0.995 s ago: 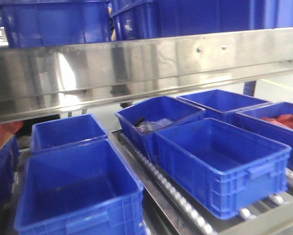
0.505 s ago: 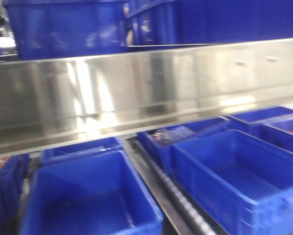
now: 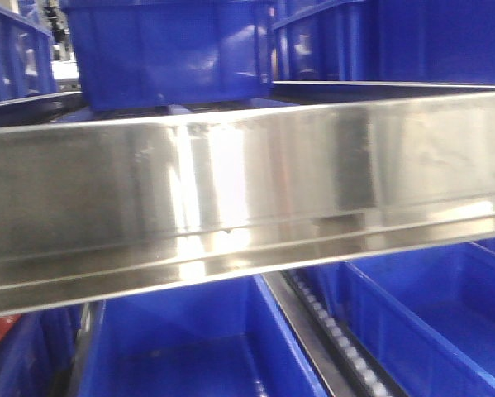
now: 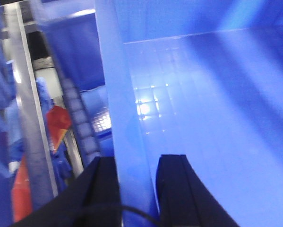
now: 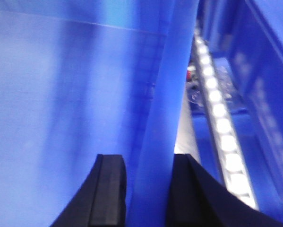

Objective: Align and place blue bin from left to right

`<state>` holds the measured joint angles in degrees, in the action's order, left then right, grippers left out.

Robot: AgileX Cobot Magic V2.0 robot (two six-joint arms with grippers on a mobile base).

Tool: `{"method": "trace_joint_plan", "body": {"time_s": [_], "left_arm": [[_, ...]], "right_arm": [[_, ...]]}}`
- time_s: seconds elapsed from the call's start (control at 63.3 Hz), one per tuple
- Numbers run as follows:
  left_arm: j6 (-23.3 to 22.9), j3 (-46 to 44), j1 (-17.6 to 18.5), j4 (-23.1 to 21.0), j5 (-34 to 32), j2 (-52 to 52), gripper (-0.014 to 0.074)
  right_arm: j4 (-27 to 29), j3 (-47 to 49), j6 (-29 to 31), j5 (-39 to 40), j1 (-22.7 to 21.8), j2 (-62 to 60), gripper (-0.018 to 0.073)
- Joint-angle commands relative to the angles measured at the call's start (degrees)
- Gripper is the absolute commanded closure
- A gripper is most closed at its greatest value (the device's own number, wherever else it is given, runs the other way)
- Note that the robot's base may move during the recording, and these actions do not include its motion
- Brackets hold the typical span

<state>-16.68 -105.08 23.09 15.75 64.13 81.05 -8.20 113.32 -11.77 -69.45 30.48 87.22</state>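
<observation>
A broad stainless steel shelf rail [image 3: 247, 198] runs right across the front view, tilted slightly and shining with reflections. On the shelf above it stand large upper bins [image 3: 173, 54], dark blue, their insides hidden from here.

Below the rail, on the lower shelf, the blue bin [image 3: 189, 339] sits toward the left side. Its inside shows only smooth blue floor and walls, with glints of light in the left wrist view. To its right lies a neighbouring bin [image 3: 429, 322], also blue, and what I can see of its floor is plain blue too. A roller track [image 3: 334, 335] of small white wheels runs between the two bins, just beside each.

The left end effector [image 4: 137, 189] straddles the blue bin's left wall, with one black finger [image 4: 174, 184] inside and the other outside, both pressed against the plastic, pinching it. The right end effector [image 5: 148, 194] does the same on the right wall, its fingers [image 5: 108, 189] closed on the rim from either side.

A red item [image 4: 58, 120] lies past the left edge of the shelf, too blurred to identify.
</observation>
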Motion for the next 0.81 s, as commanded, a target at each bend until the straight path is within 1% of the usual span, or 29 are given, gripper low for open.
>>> {"method": "trace_joint_plan", "body": {"time_s": [0.0,0.79], "left_arm": [[1.1,-0.8,0.2,1.5,-4.5,-1.1,0.0608],[1.1,-0.8,0.2,1.5,-5.2,-1.1,0.0608]], "right_arm": [[-1.7,0.7,2.5,5.7,0.0,-1.5,0.0629],[-1.7,0.7,2.5,5.7,0.0,-1.5,0.0629]]}}
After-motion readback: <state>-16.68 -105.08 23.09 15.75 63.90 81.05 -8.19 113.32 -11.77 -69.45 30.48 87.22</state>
